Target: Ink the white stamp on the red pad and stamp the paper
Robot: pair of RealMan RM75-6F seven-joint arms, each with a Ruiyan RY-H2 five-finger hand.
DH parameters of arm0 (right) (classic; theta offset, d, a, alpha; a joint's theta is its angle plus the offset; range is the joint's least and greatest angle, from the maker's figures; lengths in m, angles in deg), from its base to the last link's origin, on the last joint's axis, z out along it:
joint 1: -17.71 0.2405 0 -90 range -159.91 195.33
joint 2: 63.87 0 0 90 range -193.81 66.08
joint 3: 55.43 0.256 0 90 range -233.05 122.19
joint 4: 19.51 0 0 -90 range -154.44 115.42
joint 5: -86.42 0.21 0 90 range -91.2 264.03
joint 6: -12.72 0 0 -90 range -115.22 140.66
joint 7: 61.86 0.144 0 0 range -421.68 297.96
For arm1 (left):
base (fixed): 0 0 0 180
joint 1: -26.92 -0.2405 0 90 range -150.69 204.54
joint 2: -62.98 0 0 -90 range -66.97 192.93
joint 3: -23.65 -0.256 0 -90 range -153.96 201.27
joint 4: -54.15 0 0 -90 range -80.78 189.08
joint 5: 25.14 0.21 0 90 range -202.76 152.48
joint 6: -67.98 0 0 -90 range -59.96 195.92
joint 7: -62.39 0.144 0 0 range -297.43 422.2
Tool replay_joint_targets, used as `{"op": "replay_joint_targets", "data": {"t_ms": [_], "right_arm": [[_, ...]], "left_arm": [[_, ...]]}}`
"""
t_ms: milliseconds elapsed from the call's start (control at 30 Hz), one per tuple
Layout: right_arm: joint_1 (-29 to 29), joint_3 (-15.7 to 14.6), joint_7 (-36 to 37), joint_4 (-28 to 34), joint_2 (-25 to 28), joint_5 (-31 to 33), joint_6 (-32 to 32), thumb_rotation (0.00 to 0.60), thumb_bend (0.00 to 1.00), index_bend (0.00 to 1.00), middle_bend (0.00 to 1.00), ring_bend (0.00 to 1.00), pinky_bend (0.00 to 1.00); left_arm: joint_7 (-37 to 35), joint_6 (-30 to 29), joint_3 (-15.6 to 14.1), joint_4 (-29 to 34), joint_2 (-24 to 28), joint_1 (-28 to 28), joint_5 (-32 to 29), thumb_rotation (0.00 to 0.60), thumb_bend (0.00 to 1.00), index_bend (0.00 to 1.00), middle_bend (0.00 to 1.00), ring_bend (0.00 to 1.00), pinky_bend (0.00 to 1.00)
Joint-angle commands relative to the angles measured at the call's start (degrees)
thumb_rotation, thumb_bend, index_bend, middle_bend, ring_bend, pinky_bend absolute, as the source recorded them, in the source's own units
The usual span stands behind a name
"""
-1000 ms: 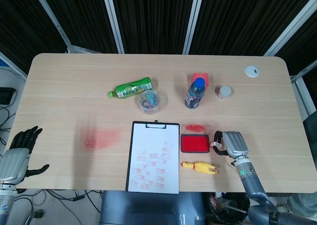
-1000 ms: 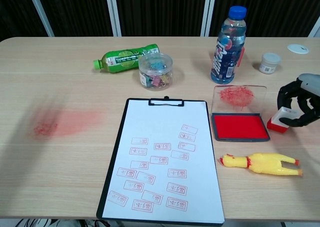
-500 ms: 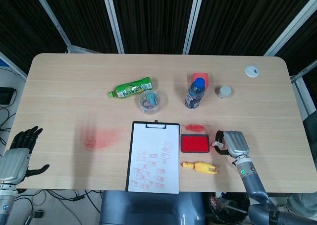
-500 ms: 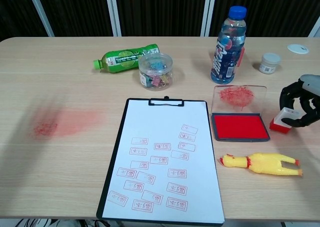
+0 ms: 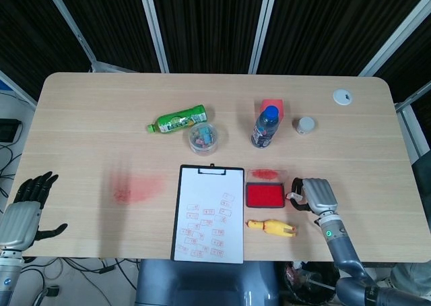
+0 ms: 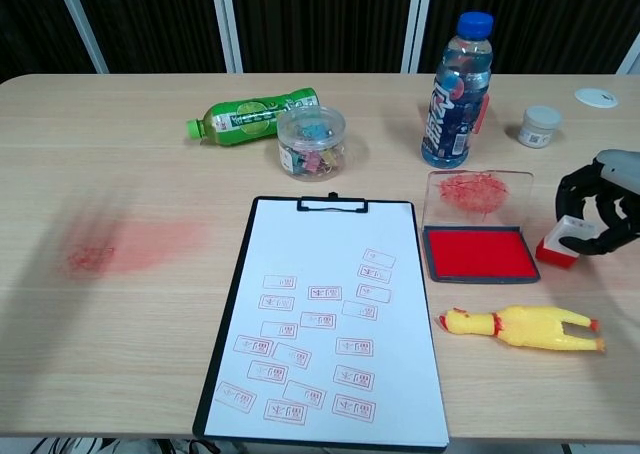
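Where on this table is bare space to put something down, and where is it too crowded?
Bare wood lies along the far edge behind the lying green bottle, and at the near left, between the red stain and the black clipboard. It is crowded on the right: red ink pad, yellow rubber chicken and right hand at the white stamp sit close.

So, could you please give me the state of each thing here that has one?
Ink pad: lid open.
White stamp: upright, right hand curled around it.
Green bottle: lying down.
Blue bottle: upright, capped.
Paper: clipped, already stamped.
Left hand: open.
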Motion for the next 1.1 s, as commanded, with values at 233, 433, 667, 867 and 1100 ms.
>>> {"op": "replay_joint_targets", "data": {"t_ms": [233, 433, 667, 867, 1100], "right_arm": [[0.9, 0.9, -1.1, 2.4, 0.2, -0.5, -0.4, 0.6, 1.0, 0.8, 0.66, 0.73, 0.89], [2.0, 2.0, -3.9, 5.6, 0.0, 0.3, -0.9, 0.6, 1.0, 0.81, 0.66, 0.73, 0.89], [3.1, 3.0, -8.7, 9.3, -1.4, 2.9, -1.9, 0.6, 1.0, 0.81, 0.66, 0.73, 0.89], [3.9, 2.8, -12.5, 9.5, -4.2, 5.1, -3.1, 0.6, 1.0, 0.81, 0.66, 0.73, 0.89], [4.4, 1.6, -14.5, 6.5, -8.9, 5.8, -3.5, 0.6, 1.0, 0.81, 0.66, 0.73, 0.89]], "left_arm": [[0.0, 0.0, 0.2, -0.1, 0.1, 0.1, 0.0, 0.6, 0.01, 0.0, 0.0, 0.0, 0.0], [-0.1, -0.3, 0.2, -0.5, 0.0, 0.1, 0.3, 0.6, 0.01, 0.0, 0.0, 0.0, 0.0], [-0.7, 0.5, 0.3, -0.6, 0.2, 0.4, 0.0, 0.6, 0.01, 0.0, 0.0, 0.0, 0.0], [-1.6, 1.3, 0.3, -0.4, 0.6, 0.8, -0.3, 0.6, 0.01, 0.0, 0.0, 0.0, 0.0], [-2.7, 1.7, 0.2, -0.2, 1.2, 0.9, -0.2, 0.6, 0.01, 0.0, 0.0, 0.0, 0.0]]}}
